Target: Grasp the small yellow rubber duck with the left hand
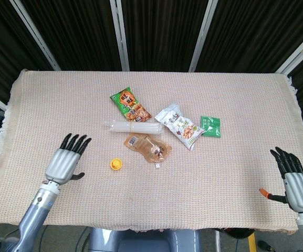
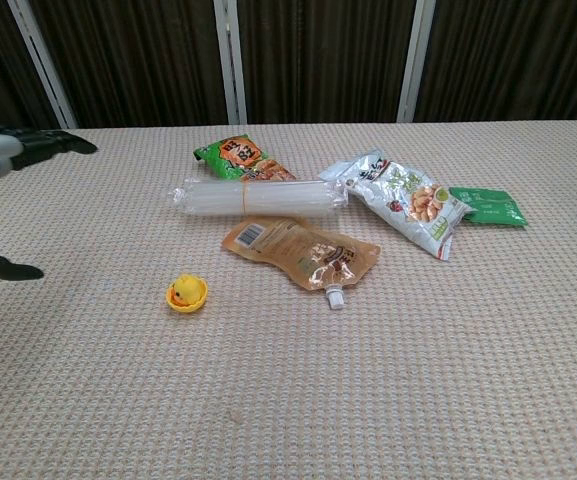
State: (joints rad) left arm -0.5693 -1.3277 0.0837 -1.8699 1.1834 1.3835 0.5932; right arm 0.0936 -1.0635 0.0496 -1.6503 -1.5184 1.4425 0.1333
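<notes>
We find no grasp in place: our left hand (image 1: 64,161) moves with fingers spread, holding nothing. The small yellow rubber duck (image 2: 187,293) sits on the woven beige tablecloth (image 1: 230,173), well apart to the hand's right; the hand has opened and is withdrawing.

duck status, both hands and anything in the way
Left hand open, fingers spread, holding nothing, well clear of duck. Right hand open at table's right edge. Small yellow rubber duck alone on the cloth, ungrasped. Brown pouch nearby, not blocking.
</notes>
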